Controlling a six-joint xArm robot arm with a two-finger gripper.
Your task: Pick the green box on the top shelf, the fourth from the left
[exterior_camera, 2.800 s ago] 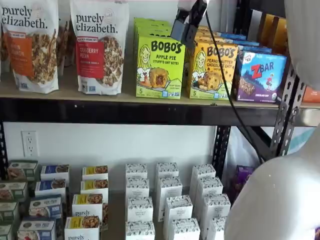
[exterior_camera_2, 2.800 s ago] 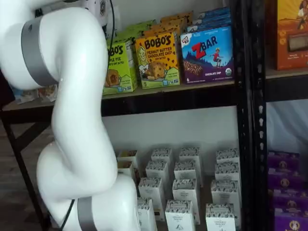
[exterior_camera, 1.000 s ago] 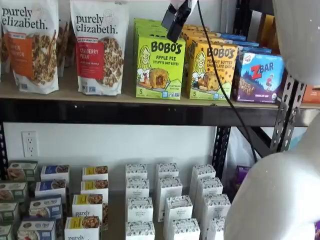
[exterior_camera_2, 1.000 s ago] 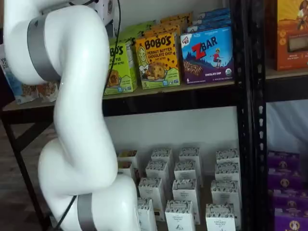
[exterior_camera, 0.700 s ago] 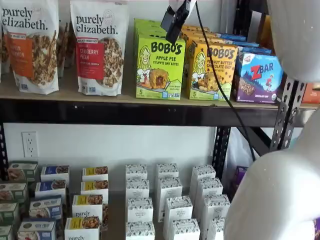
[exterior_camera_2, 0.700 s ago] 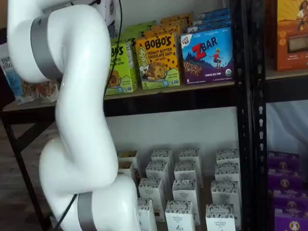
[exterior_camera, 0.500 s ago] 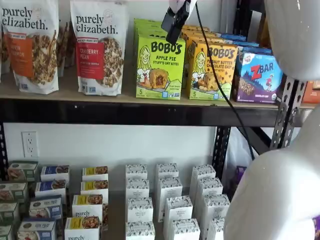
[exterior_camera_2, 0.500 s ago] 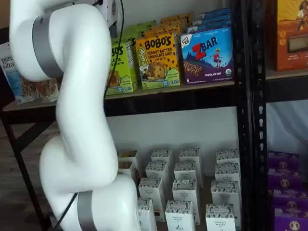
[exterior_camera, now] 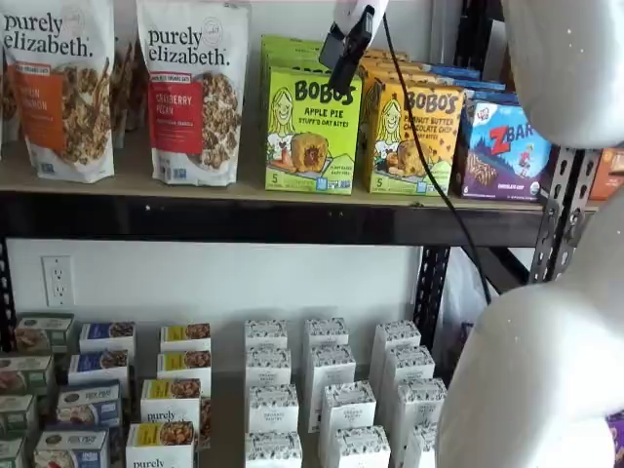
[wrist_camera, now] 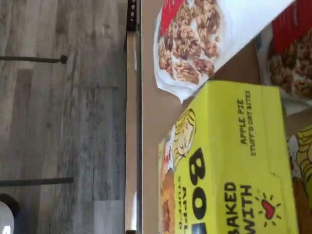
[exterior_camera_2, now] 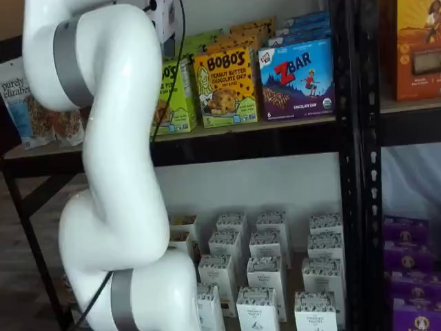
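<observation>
Hovering above the front carton's top right corner, the black-fingered gripper (exterior_camera: 343,54) hangs side-on, so I cannot tell from its fingers whether a gap stands between them; nothing is clamped. The lime-green upright Bobo's apple pie carton (exterior_camera: 311,130) stands at the near edge of the tan wooden top shelf (exterior_camera: 244,190), between a white granola pouch (exterior_camera: 193,90) and the orange-yellow Bobo's carton (exterior_camera: 412,137), front face outward for a top-down grasp

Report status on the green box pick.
Gripper above the green box, side-on, jaws unreadable. Box untouched on the top shelf. Nothing in the way.
</observation>
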